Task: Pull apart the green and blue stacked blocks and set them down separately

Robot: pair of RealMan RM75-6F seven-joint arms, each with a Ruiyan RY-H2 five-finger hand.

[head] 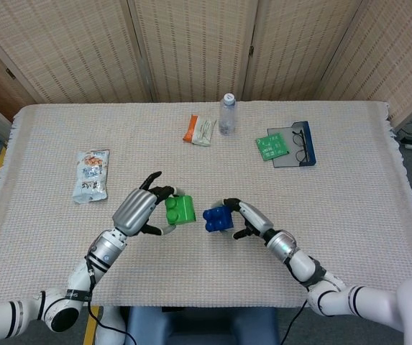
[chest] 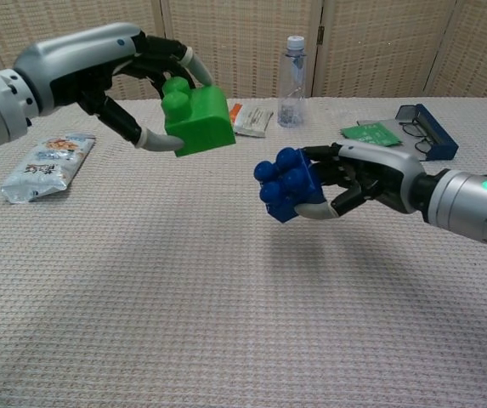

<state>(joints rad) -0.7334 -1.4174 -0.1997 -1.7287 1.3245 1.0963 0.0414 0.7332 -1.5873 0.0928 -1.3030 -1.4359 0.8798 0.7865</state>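
My left hand [head: 139,210] [chest: 133,81] grips the green block [head: 180,210] [chest: 194,121] and holds it above the table. A short gap to its right, my right hand [head: 247,219] [chest: 358,177] holds the blue block [head: 217,218] [chest: 287,184], studs facing left toward the green one. The two blocks are apart and both hang in the air over the woven cloth [head: 349,208].
A snack packet [head: 91,175] [chest: 43,166] lies at the left. At the back stand a clear bottle [head: 226,113] [chest: 292,70] and an orange-white wrapper [head: 200,130]. A green card [head: 272,146] and glasses on a dark case [head: 300,145] [chest: 421,127] lie back right.
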